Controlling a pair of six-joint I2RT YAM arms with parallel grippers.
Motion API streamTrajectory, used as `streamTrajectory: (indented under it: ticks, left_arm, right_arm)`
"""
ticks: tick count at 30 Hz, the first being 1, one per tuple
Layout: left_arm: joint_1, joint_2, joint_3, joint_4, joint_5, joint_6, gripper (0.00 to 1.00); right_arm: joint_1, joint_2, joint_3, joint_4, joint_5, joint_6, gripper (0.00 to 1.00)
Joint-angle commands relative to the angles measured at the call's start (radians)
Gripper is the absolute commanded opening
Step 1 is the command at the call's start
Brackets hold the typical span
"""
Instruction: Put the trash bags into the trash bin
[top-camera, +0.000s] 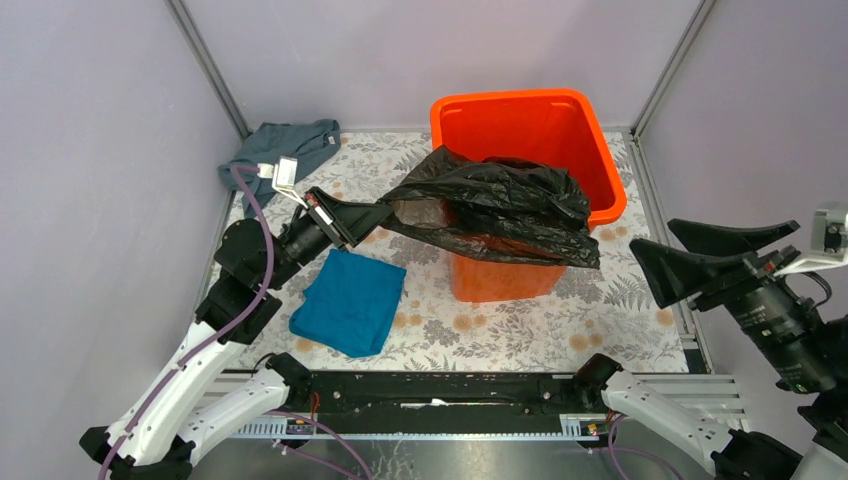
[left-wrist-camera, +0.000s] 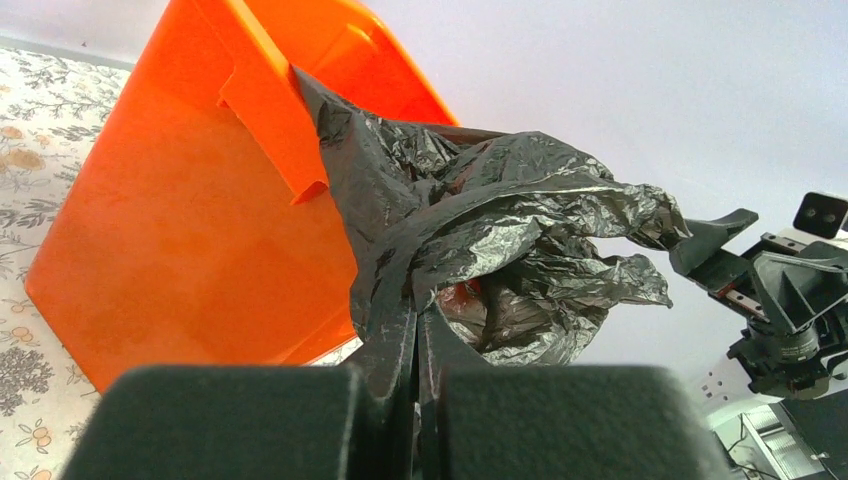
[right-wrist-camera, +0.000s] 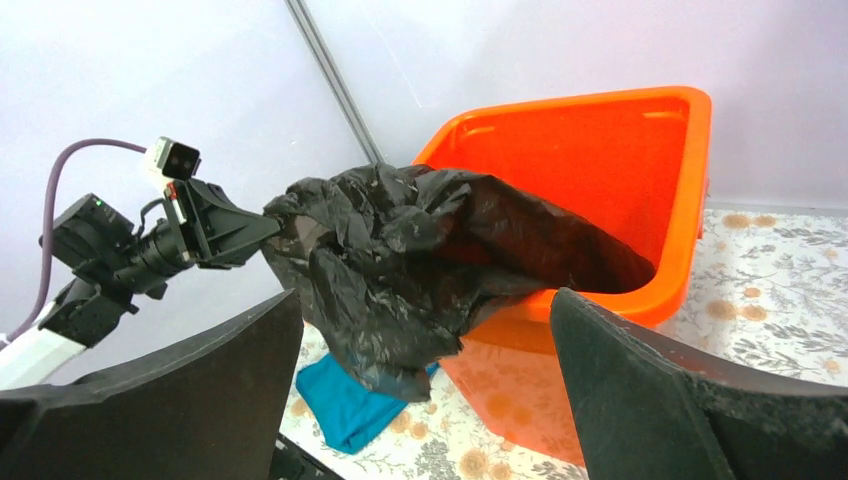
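A crumpled black trash bag (top-camera: 500, 205) (left-wrist-camera: 480, 240) (right-wrist-camera: 410, 260) lies draped over the front-left rim of the bright orange trash bin (top-camera: 545, 125) (left-wrist-camera: 190, 240) (right-wrist-camera: 620, 160), part inside it and part hanging down the outside. My left gripper (top-camera: 385, 212) (left-wrist-camera: 415, 330) is shut on the bag's left end, just left of the bin and above the table. My right gripper (top-camera: 655, 245) (right-wrist-camera: 425, 350) hovers open at the right of the bin, facing it, with nothing between its fingers.
A folded blue cloth (top-camera: 350, 300) (right-wrist-camera: 345, 405) lies on the flowered tablecloth under the left arm. A grey-teal cloth (top-camera: 285, 145) is bunched at the back left corner. Grey walls and metal posts close in the table at the back and sides.
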Motion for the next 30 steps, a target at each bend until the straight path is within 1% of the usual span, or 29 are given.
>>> streamTrajectory:
  ticks: [1, 6, 7, 9, 11, 13, 15, 17, 20, 23, 28, 30]
  left_arm:
    - [0.003, -0.002, 0.005, 0.019, 0.002, 0.015, 0.00]
    - [0.003, -0.004, 0.004, 0.002, 0.003, 0.022, 0.00]
    - [0.003, -0.004, 0.002, 0.002, 0.006, 0.021, 0.00]
    - [0.003, -0.004, -0.002, 0.007, 0.007, 0.017, 0.00]
    - [0.004, -0.003, -0.008, 0.014, 0.014, 0.014, 0.00]
    - [0.003, -0.001, -0.011, 0.015, 0.014, 0.017, 0.00]
    - [0.003, -0.003, -0.016, 0.009, 0.004, 0.025, 0.00]
    - [0.003, -0.006, -0.022, -0.007, -0.019, 0.034, 0.00]
    - [0.003, -0.004, -0.032, -0.038, -0.065, 0.045, 0.00]
    - [0.004, 0.010, -0.042, -0.051, -0.079, 0.056, 0.00]
    - [0.004, 0.062, -0.074, -0.029, -0.052, 0.035, 0.00]
    - [0.003, 0.076, -0.086, -0.015, -0.048, 0.021, 0.00]
  right_arm:
    - [-0.001, 0.106, -0.049, 0.093, 0.010, 0.043, 1.00]
    - [-0.001, 0.134, -0.179, 0.260, -0.046, 0.095, 0.98]
    - [-0.001, 0.140, -0.202, 0.300, -0.059, 0.105, 0.96]
    - [-0.001, 0.163, -0.232, 0.377, -0.087, 0.121, 0.90]
    - [-0.001, 0.199, -0.246, 0.440, -0.126, 0.134, 0.82]
    - [-0.001, 0.245, -0.233, 0.473, -0.129, 0.133, 0.69]
    - [-0.001, 0.272, -0.234, 0.520, -0.073, 0.112, 0.56]
    - [-0.001, 0.295, -0.243, 0.613, 0.012, 0.077, 0.40]
    - [-0.001, 0.368, -0.211, 0.712, 0.115, 0.005, 0.27]
    - [-0.001, 0.486, -0.137, 0.781, 0.145, -0.081, 0.25]
    - [-0.001, 0.690, -0.055, 0.940, 0.169, -0.250, 0.25]
    - [-0.001, 0.787, 0.006, 0.944, 0.178, -0.297, 0.26]
